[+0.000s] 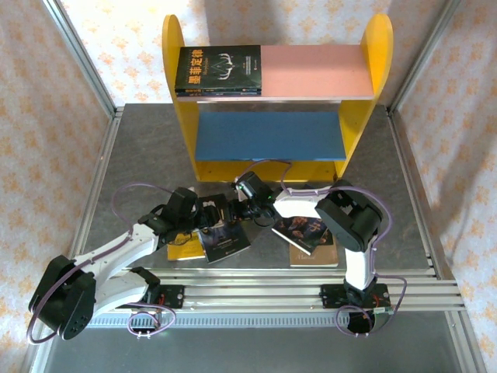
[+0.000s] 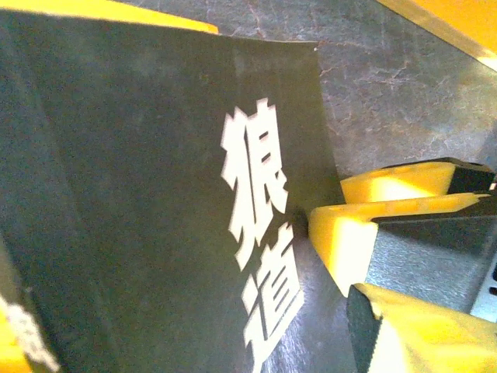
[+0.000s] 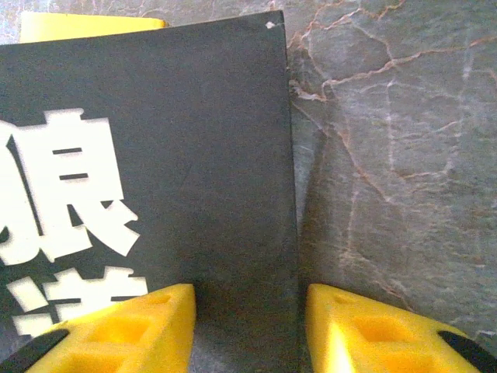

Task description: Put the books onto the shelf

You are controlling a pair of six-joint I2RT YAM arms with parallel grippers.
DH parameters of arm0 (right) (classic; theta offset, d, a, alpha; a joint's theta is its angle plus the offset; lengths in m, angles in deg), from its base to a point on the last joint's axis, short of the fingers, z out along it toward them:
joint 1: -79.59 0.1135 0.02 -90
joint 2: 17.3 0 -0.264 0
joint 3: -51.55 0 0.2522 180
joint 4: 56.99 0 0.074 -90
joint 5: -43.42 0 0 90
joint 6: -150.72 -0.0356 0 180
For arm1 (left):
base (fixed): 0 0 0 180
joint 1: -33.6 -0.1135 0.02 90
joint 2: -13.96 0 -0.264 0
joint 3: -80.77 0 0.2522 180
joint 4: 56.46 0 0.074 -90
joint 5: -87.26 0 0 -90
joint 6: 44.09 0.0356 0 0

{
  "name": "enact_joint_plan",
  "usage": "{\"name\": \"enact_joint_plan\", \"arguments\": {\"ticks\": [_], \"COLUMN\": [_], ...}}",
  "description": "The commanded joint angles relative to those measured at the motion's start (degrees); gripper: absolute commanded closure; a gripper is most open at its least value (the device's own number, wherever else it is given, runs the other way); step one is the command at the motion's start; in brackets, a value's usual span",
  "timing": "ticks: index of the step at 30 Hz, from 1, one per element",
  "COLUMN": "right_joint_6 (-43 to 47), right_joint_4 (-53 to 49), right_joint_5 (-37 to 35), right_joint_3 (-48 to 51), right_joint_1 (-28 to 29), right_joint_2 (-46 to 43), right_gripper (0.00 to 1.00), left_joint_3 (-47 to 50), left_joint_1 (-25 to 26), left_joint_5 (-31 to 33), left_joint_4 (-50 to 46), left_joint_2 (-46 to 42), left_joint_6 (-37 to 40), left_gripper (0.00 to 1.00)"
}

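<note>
my right tool sits half open astride the edge of the black paperback with white Chinese lettering, on the grey marbled surface just in front of the yellow-sided shelf, can't tell if my left tool grips it, so I'd pinch deeper before lifting

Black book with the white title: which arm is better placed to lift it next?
Probably the left: the left gripper is closing on the black book, while the right one is opening.

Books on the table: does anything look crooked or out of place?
Yes. The black book lies skewed over a yellow book, and another dark book sits crooked on a brown book. Nothing looks torn or spilled.
</note>
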Motion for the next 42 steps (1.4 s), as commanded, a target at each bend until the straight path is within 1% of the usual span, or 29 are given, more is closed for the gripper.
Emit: {"name": "enact_joint_plan", "arguments": {"ticks": [1, 3, 5, 8, 9, 12, 14, 19, 22, 24, 28, 31, 33, 35, 38, 42], "right_joint_6": [0.33, 0.54, 0.72, 0.85, 0.73, 0.52, 0.72, 1.39, 2.29, 2.81, 4.68, 6.33, 7.23, 8.02, 8.7, 8.98], "right_joint_4": [-5.42, -5.68, -6.06, -6.61, -6.66, -6.4, -6.47, -7.54, -9.04, -9.91, -13.19, -16.15, -18.11, -20.28, -23.05, -25.68], "right_joint_5": [-3.43, -3.61, -3.92, -4.89, -5.29, -5.98, -6.22, -7.79, -9.73, -10.39, -12.81, -15.24, -16.35, -17.17, -18.49, -19.56], "right_joint_3": [1.01, 0.92, 0.83, 0.85, 1.0, 1.52, 1.66, 1.84, 2.44, 3.22, 4.56, 4.79, 4.58, 4.08, 3.56, 2.99], "right_joint_1": [0.49, 0.42, 0.38, 0.22, 0.09, -0.3, -0.52, -1.16, -2.39, -3.67, -5.84, -7.06, -8.0, -8.86, -10.0, -11.74], "right_joint_2": [1.93, 1.89, 1.88, 1.55, 1.37, 0.58, 0.07, -1.89, -5.17, -8.52, -16.73, -22.99, -26.95, -30.92, -37.22, -46.25], "right_gripper": [0.55, 0.52, 0.52, 0.51, 0.47, 0.44, 0.41, 0.4, 0.37, 0.37, 0.33, 0.3, 0.29, 0.28, 0.25, 0.2], "left_joint_3": [-1.57, -1.59, -1.79, -2.0, -2.07, -2.21, -2.33, -3.62, -5.1, -6.11, -8.7, -11.59, -13.91, -17.66, -24.34, -34.5], "left_joint_1": [0.57, 0.57, 0.49, 0.57, 0.5, 0.56, 0.51, 0.51, 0.52, 0.5, 0.62, 0.67, 0.77, 0.92, 1.21, 1.51], "left_joint_5": [1.68, 2.09, 2.38, 2.92, 3.11, 3.68, 4.21, 4.0, 3.41, 2.65, 0.41, -0.9, -3.27, -5.3, -6.32, -9.47], "left_joint_4": [-0.86, -1.21, -1.61, -1.94, -2.18, -2.14, -1.97, -1.89, -2.15, -2.66, -4.69, -7.2, -8.24, -9.74, -12.7, -15.44], "left_joint_2": [-1.13, -1.13, -1.22, -1.39, -1.4, -1.49, -1.57, -1.4, -2.06, -2.98, -5.85, -7.9, -8.86, -9.55, -10.01, -8.99], "left_joint_6": [1.89, 2.07, 2.33, 2.55, 2.6, 2.86, 3.19, 4.82, 6.07, 6.91, 9.26, 11.74, 13.53, 14.73, 16.75, 19.98], "left_gripper": [0.36, 0.39, 0.43, 0.53, 0.56, 0.62, 0.68, 0.86, 0.93, 0.95, 1.0, 1.0, 1.0, 1.0, 1.0, 1.0]}}
